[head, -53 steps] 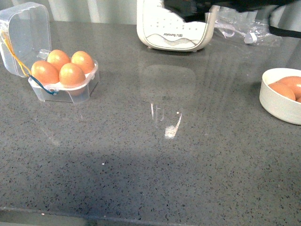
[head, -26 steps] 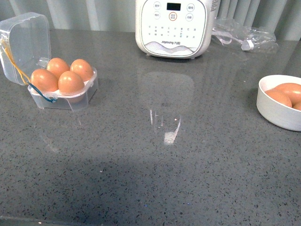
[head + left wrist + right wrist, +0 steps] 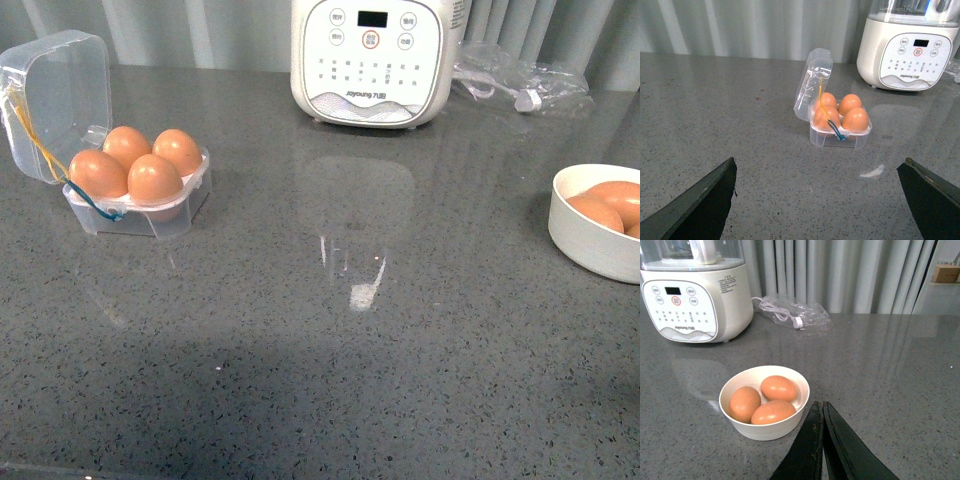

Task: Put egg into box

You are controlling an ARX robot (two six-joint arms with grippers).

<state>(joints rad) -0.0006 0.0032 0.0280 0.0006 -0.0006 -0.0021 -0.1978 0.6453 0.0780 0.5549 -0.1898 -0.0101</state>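
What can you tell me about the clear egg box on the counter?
The box is a small clear plastic four-cell case, its hinged domed lid standing open. Thin yellow and blue bands run along one side. Four brown eggs fill its cells. It sits upright on the grey speckled counter, apart from the white appliance.

You'll find the clear box [image 3: 150, 218] at the far left, lid swung open, four orange-brown eggs [image 3: 155, 178] filling its cells.

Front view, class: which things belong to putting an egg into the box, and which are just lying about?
Job: box, its four eggs, white bowl holding three more eggs.
Lying about: white appliance, plastic bag.
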